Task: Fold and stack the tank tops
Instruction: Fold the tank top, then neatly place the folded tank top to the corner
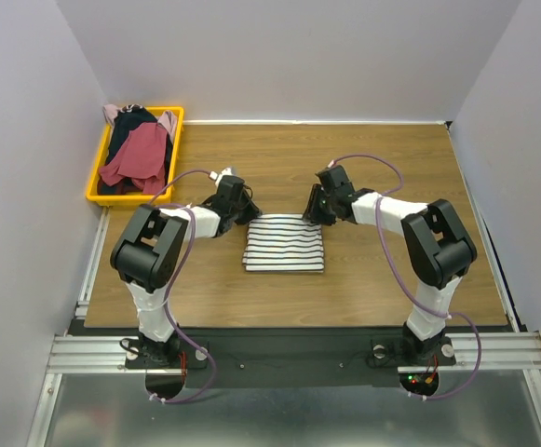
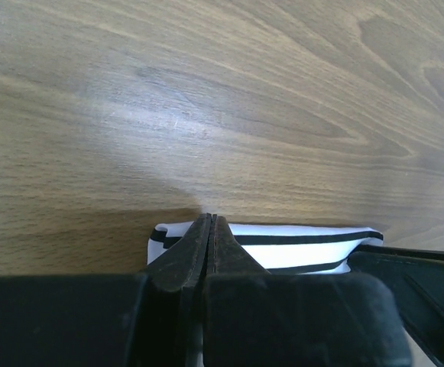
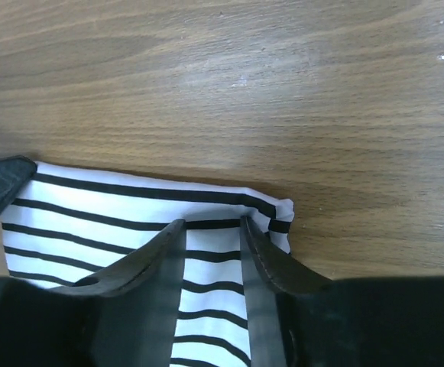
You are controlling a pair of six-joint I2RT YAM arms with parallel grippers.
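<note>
Overhead view: a wooden table (image 1: 391, 149) fills the middle of the frame, with pale walls (image 1: 298, 56) on three sides. Two black-and-white arms rise from the bottom edge, the left arm (image 1: 154, 247) at lower left and the right arm (image 1: 433, 237) at lower right. Both bend inward toward the centre.

In the upper left corner of the table sits a yellow bin (image 1: 121, 199). It holds a loose heap of cloth: a red top (image 1: 140, 154) lies uppermost, a navy top (image 1: 126, 130) shows behind it, and a pink top (image 1: 168, 121) peeks out along the upper right rim.

At the centre of the frame lies the striped top (image 1: 284, 244), white with thin black lines, folded into a neat flat rectangle on the bare wood. The arms meet it at its two upper corners, one on each side.

Left wrist view: the left claw (image 2: 210, 220) sits at bottom centre, its tips right at the far folded edge of the striped cloth. Its jaws are almost together, with only a thin slit between them. Whether any cloth is pinched there cannot be told.

Right wrist view: the right claw (image 3: 212, 224) hangs over the corner of the striped cloth in the lower half of the frame. Its jaws stand a modest gap apart, and stripes show through that gap. It holds nothing.
</note>
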